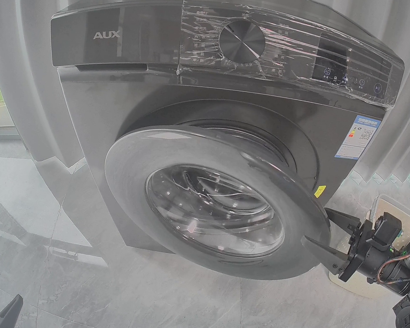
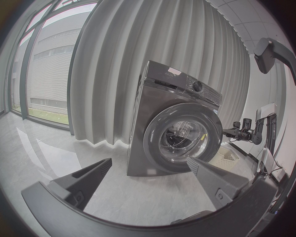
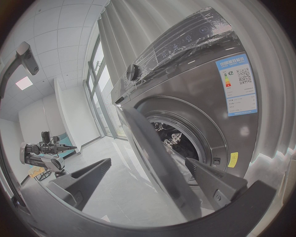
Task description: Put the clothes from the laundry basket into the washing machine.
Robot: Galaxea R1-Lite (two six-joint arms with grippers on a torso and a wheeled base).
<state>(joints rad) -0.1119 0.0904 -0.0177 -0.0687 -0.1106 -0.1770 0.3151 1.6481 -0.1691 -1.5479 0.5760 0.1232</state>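
The grey front-loading washing machine point(image 1: 123, 107) stands before me with its round glass door point(image 1: 209, 207) swung partly out. My right gripper point(image 1: 315, 226) is open at the door's right rim. In the right wrist view the door's edge point(image 3: 154, 154) runs between the two spread fingers of that gripper point(image 3: 148, 160), and the dark drum opening point(image 3: 175, 139) lies behind it. The cream laundry basket point(image 1: 397, 208) sits on the floor right of the machine, behind the right arm; its contents are hidden. My left gripper point(image 1: 2, 285) hangs open and holds nothing, low at the left, far from the machine.
Grey curtains point(image 1: 21, 50) hang behind and beside the machine. A tall window point(image 2: 46, 61) is off to the left. Bare tiled floor point(image 1: 149, 293) spreads in front of the machine. The basket point(image 2: 226, 155) stands close to the right wall.
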